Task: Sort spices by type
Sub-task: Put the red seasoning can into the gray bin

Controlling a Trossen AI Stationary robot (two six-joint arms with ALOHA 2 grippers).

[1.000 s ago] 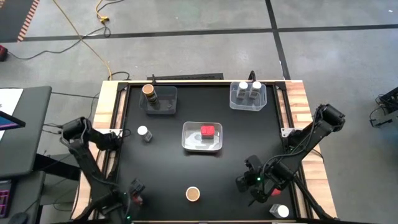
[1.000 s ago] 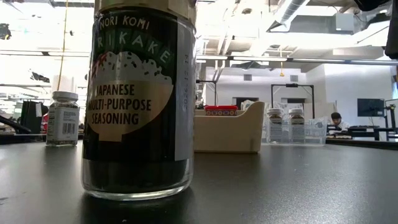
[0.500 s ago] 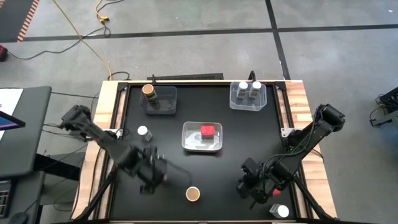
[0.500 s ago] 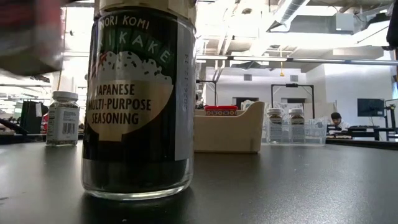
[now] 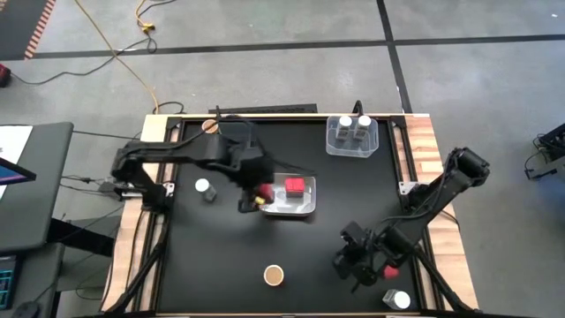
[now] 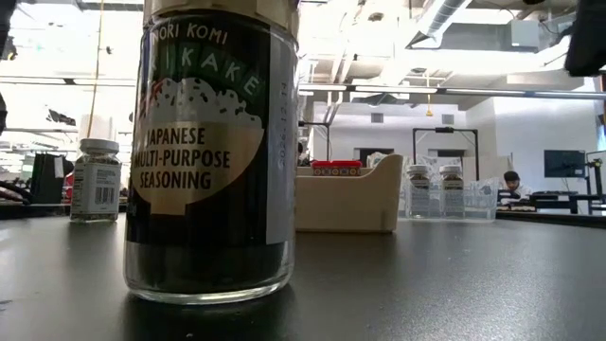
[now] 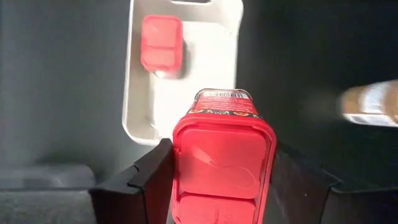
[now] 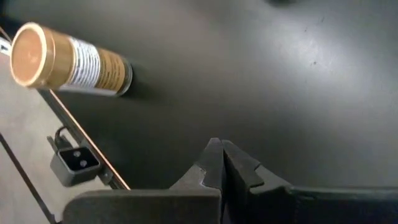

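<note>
My left gripper (image 5: 257, 198) hangs over the left end of the white centre tray (image 5: 305, 208), shut on a red blocky spice container (image 7: 221, 163). A second red container (image 5: 295, 186) lies in that tray. A white-lidded jar (image 5: 204, 188) stands left of the tray. A brown-topped jar (image 5: 274, 276) stands near the front edge. My right gripper (image 5: 351, 261) hovers shut over the near right of the table, holding nothing; the brown-topped jar (image 8: 67, 59) shows in its wrist view. My left gripper pinches the red container by its two opposite sides (image 7: 176, 167), near the lid end, between its two fingers. The fingers (image 7: 149, 177) slant down from above. The container is lifted clear, its lid toward the wrist and its bottom toward the tray.
A clear tray (image 5: 353, 146) at the far right holds two white-lidded jars. Another tray (image 5: 231, 152) at the far left holds a brown-topped jar (image 5: 210, 125), partly under my left arm. A white-lidded jar (image 5: 399, 300) stands at the near right corner.
My left gripper has swung from the table's near left corner up and toward the far right, turning as it went. It now hangs at the centre tray's left end. It has carried the red container along, clear of the table.
</note>
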